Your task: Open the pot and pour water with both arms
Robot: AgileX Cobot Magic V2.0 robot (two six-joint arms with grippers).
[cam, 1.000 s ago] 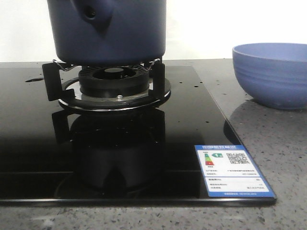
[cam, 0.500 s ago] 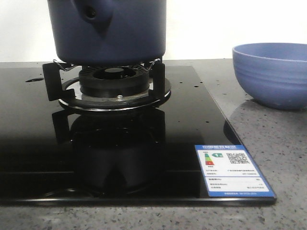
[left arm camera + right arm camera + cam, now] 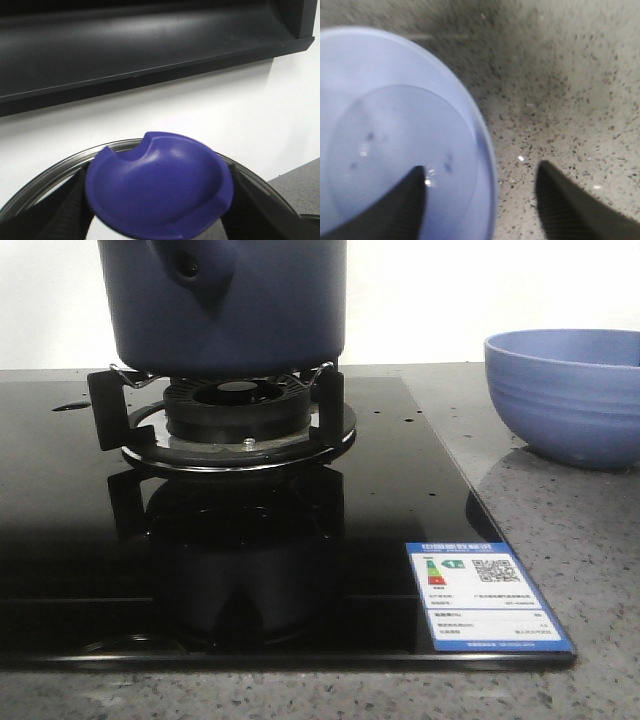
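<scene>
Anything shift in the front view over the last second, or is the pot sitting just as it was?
Nothing visibly changed. The pot sits on the burner stand as before, and the blue bowl rests in the same spot on the counter to the right.

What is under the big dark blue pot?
Under the pot sits a black burner on a metal stand, on the shiny black stovetop. The pot's very bottom and its inside are hidden.
</scene>
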